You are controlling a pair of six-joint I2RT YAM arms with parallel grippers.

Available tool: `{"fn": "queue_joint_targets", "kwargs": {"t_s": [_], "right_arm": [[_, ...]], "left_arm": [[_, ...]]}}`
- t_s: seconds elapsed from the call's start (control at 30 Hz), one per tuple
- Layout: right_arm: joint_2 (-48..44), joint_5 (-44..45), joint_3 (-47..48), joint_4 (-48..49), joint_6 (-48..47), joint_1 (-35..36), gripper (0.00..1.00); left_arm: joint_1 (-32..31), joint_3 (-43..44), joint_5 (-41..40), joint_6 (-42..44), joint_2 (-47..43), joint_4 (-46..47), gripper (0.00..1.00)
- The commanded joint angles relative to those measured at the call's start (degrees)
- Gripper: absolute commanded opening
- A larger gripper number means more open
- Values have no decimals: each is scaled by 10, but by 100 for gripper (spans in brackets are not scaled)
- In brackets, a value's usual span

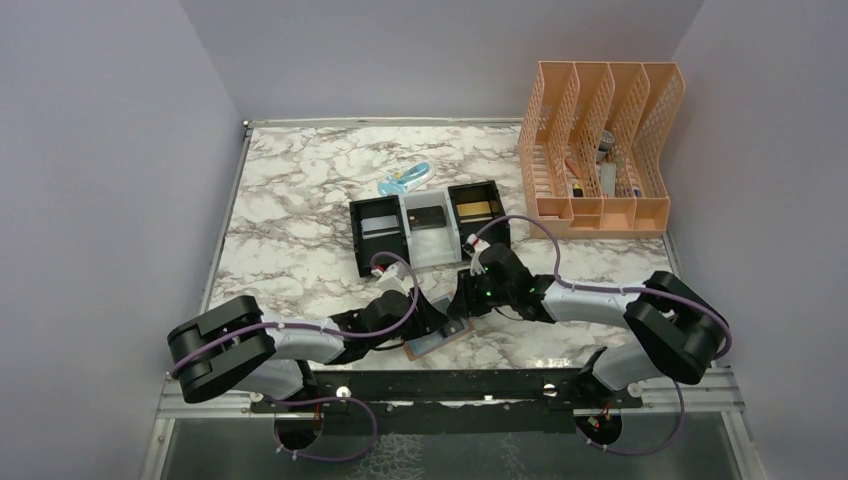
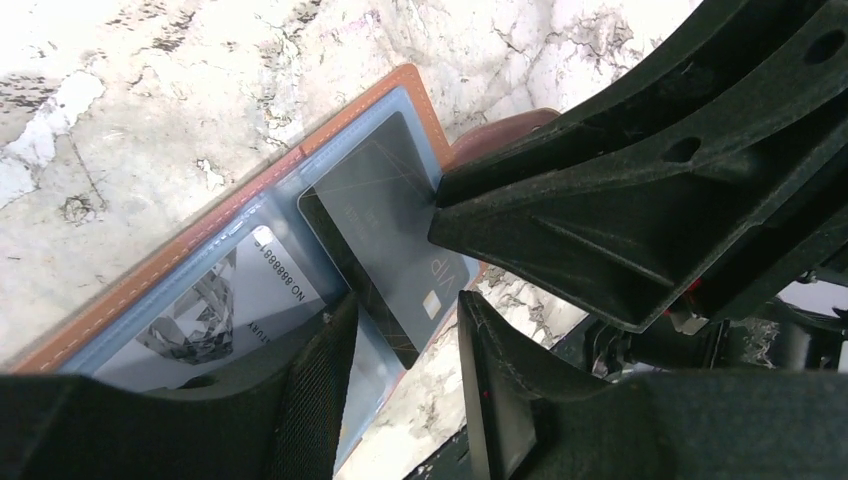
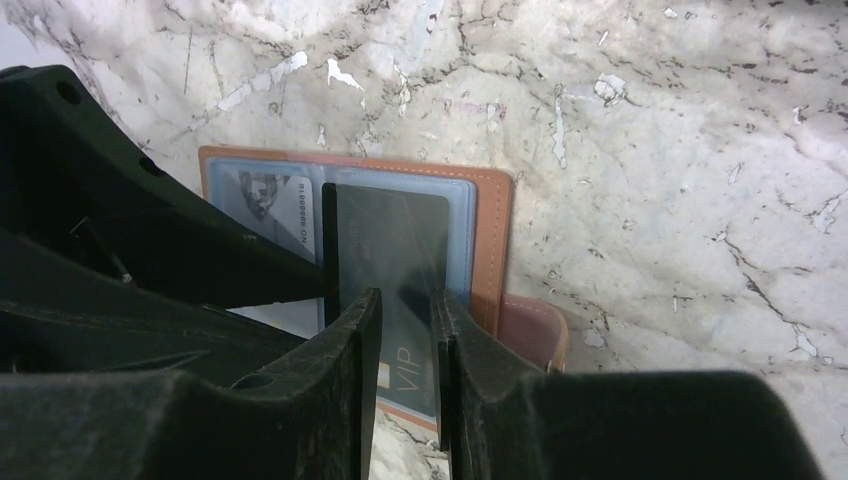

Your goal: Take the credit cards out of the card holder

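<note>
Credit card [image 3: 395, 235] lies in card holder's clear pocket, only one long edge out, VIP end between right end effector's [image 3: 406, 296] close-set fingers [image 3: 365, 360]; grip unclear.

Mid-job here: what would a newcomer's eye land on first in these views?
The dark grey plastic card marked VIP, partly out of the open tan leather card holder at the marble table's near edge, with the right gripper over it, fingers parted. Behind, a black-and-white three-compartment tray holds more cards.
</note>
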Motion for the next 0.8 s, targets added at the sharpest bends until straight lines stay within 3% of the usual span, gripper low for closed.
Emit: {"fn": "queue_joint_targets", "kwargs": {"t_s": [0.0, 0.3, 0.77], "right_arm": [[10, 8, 11, -18, -7, -2, 25], [-17, 35, -35, -5, 32, -3, 23], [-90, -14, -156, 85, 148, -2, 23]], "left_arm": [[-3, 13, 2, 6, 8, 9, 42], [-3, 17, -7, 2, 21, 10, 34], [16, 27, 15, 55, 18, 17, 25]]}}
